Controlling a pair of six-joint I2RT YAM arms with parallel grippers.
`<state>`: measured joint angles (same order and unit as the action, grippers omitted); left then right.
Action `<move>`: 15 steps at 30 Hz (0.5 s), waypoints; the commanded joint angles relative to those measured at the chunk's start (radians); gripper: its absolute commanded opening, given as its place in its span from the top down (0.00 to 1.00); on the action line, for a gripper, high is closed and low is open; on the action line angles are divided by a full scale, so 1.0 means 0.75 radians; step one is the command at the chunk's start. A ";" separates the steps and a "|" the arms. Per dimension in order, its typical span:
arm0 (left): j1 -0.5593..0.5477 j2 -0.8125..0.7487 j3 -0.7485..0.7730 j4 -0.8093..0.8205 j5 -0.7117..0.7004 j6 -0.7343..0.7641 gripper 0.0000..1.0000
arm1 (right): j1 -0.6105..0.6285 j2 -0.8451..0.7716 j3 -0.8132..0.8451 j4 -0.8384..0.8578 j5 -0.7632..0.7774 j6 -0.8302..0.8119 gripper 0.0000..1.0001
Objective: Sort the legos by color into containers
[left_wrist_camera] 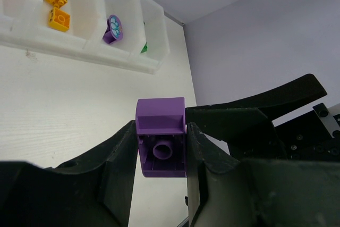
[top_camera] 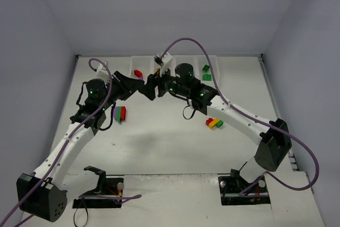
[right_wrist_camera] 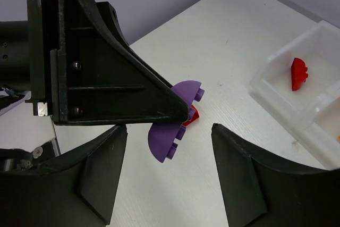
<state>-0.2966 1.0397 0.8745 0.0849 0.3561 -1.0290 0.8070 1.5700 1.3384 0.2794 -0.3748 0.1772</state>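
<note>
My left gripper is shut on a purple brick and holds it above the table, in front of the row of white bins. In the top view it meets my right gripper tip to tip. My right gripper is open, its jaws on either side of the same purple brick without touching it. A small red piece shows just behind the brick. The bins hold yellow-orange bricks, a purple piece, green bricks and a red brick.
Two multicoloured clumps lie on the table: one purple, green and red under the left arm, one red, yellow and green under the right arm. Grey walls close the table at the back and both sides.
</note>
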 commanded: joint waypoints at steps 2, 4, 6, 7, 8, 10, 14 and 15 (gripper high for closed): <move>-0.012 -0.004 0.098 0.144 -0.019 0.010 1.00 | 0.016 0.019 0.079 0.137 -0.012 0.015 0.40; -0.016 -0.006 0.098 0.151 -0.021 0.012 1.00 | 0.016 0.028 0.081 0.137 -0.010 0.013 0.43; -0.016 -0.008 0.098 0.151 -0.025 0.012 1.00 | 0.016 0.038 0.083 0.139 -0.010 0.013 0.44; -0.018 -0.006 0.098 0.151 -0.025 0.014 1.00 | 0.018 0.044 0.085 0.139 -0.014 0.013 0.44; -0.018 -0.006 0.098 0.149 -0.029 0.016 1.00 | 0.018 0.050 0.087 0.139 -0.014 0.015 0.44; -0.016 -0.008 0.096 0.151 -0.037 0.016 1.00 | 0.022 0.056 0.089 0.139 -0.008 0.015 0.44; -0.018 -0.008 0.096 0.155 -0.031 0.016 1.00 | 0.024 0.060 0.081 0.159 0.021 0.009 0.55; -0.018 -0.006 0.094 0.153 -0.027 0.016 1.00 | 0.026 0.060 0.079 0.161 0.029 0.007 0.58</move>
<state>-0.3061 1.0409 0.8787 0.1089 0.3382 -1.0283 0.8188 1.6333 1.3506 0.2886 -0.3706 0.1829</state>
